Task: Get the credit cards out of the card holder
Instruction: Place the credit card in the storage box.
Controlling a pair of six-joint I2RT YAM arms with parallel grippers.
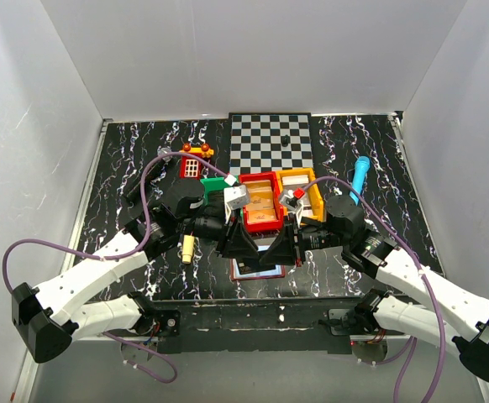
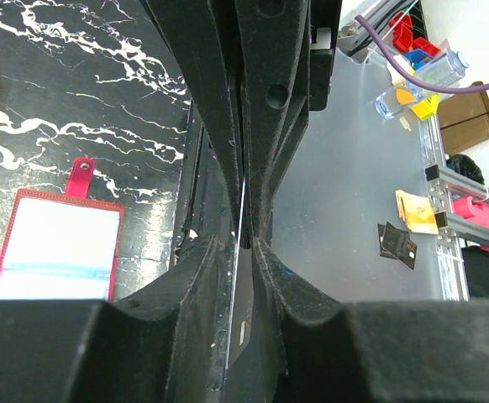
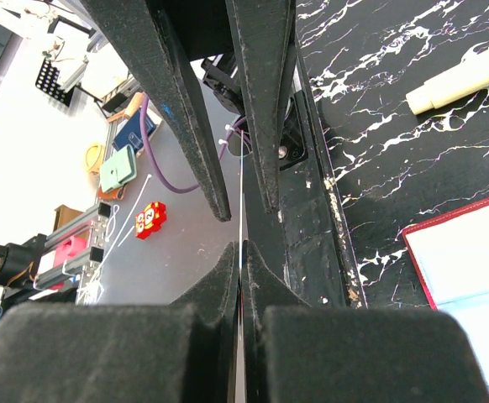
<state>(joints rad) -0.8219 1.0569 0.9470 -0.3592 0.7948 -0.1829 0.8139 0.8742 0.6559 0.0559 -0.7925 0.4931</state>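
Note:
The card holder (image 1: 257, 270) lies open on the black marbled table under both grippers. It shows dark red with pale sleeves and a red tab in the left wrist view (image 2: 55, 248), and its corner shows in the right wrist view (image 3: 471, 269). A thin credit card (image 2: 243, 201) hangs edge-on between the two grippers above the table. My right gripper (image 3: 242, 248) is shut on the card's edge (image 3: 242, 168). My left gripper (image 2: 244, 243) faces it, jaws slightly apart on either side of the card. In the top view the left gripper (image 1: 238, 243) and the right gripper (image 1: 288, 243) meet tip to tip.
Red (image 1: 260, 201), yellow (image 1: 303, 189) and green (image 1: 215, 186) bins stand just behind the grippers. A checkerboard (image 1: 271, 143) lies at the back. A cream marker (image 1: 188, 249) lies left of the grippers, and a blue microphone (image 1: 360, 175) lies to the right.

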